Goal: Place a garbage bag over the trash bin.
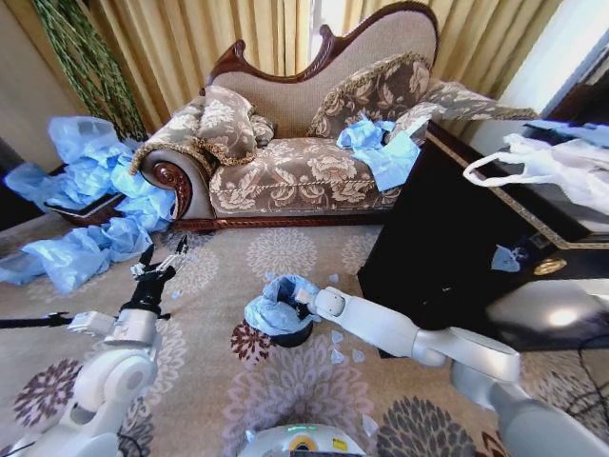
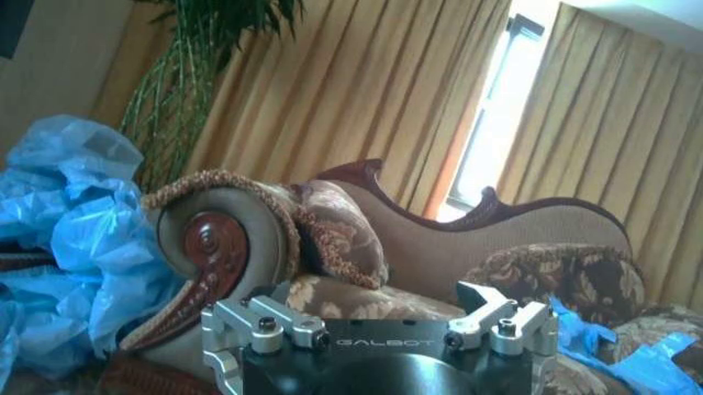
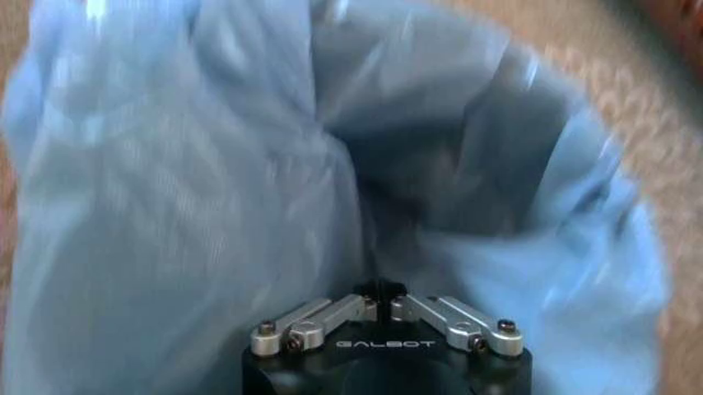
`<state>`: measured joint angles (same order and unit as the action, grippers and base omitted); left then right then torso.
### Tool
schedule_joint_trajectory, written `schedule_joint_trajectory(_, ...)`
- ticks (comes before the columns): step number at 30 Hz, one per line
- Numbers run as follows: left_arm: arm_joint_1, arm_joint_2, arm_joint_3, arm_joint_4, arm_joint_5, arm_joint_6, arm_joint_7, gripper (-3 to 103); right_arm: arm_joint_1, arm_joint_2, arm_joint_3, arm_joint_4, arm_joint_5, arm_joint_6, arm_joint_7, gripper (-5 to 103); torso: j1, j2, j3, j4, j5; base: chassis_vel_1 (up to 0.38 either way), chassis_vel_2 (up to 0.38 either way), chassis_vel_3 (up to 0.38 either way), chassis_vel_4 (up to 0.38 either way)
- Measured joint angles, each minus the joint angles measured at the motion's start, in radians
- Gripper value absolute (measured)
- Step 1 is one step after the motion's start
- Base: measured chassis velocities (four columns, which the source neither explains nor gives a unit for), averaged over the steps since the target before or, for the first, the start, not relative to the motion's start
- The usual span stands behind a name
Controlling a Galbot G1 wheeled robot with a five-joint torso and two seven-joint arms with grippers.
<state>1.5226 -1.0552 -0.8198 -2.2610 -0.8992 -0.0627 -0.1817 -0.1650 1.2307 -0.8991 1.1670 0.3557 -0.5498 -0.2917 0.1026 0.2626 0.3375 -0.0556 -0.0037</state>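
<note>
At about nine o'clock on the floor, a big heap of blue bags [image 1: 90, 205] spills around the sofa's scrolled arm. Near nine o'clock the left gripper [image 1: 157, 267] is raised over the patterned carpet [image 1: 219, 390], fingers spread and holding nothing, well apart from the work; its wrist camera looks across at the floral sofa [image 2: 363, 255] and the curtains [image 2: 329, 99].

At the centre, close to six o'clock, the trash bin [image 1: 293, 334] stands upright on the carpet, only a dark sliver of its side showing under the garbage bag [image 1: 276, 307], which is bunched over its top. The right gripper [image 3: 384, 303] reaches in from four o'clock and is buried in the bag's folds, jaws drawn together on the thin film. From its wrist camera the garbage bag [image 3: 197, 189] opens into a dark hollow, so it looks partly seated in the bin, though the bin's rim is hidden and how far round the bag is hooked cannot be told.

To finish well, the film probably needs spreading evenly round the rim and folding down outside, pulling gently so the light bin does not tip or slide.

At one o'clock, another blue bag [image 1: 381, 150] lies on the sofa seat. At two o'clock a white handled bag [image 1: 547, 169] rests on the dark cabinet [image 1: 447, 248].
</note>
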Motion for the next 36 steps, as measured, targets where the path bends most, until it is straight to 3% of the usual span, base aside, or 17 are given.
schedule_joint_trajectory(9,-0.002,0.021,0.018,-0.021,-0.003,0.012,-0.003,100,0.051,0.155,-0.036,-0.101,-0.026,0.007,-0.028,0,0.000,0.000,0.000,0.0011,0.0002,0.000,0.000,0.000,0.000)
schedule_joint_trajectory(12,-0.012,0.023,0.019,-0.030,-0.014,0.017,-0.003,100,0.065,0.196,-0.070,-0.184,-0.057,0.015,-0.048,0,0.000,0.000,0.000,0.0001,0.0002,0.000,0.000,0.000,0.000)
schedule_joint_trajectory(32,-0.033,0.024,0.041,-0.006,-0.032,0.019,0.001,100,0.088,0.145,-0.166,-0.180,-0.201,0.077,-0.173,0,0.000,0.000,0.000,0.0003,0.0001,0.000,0.000,0.000,0.000)
schedule_joint_trajectory(36,-0.039,0.024,0.054,0.001,-0.032,0.022,-0.003,100,0.081,0.177,-0.146,-0.196,-0.189,0.087,-0.170,0,0.000,0.000,0.000,0.0002,0.0002,0.000,0.000,0.000,0.000)
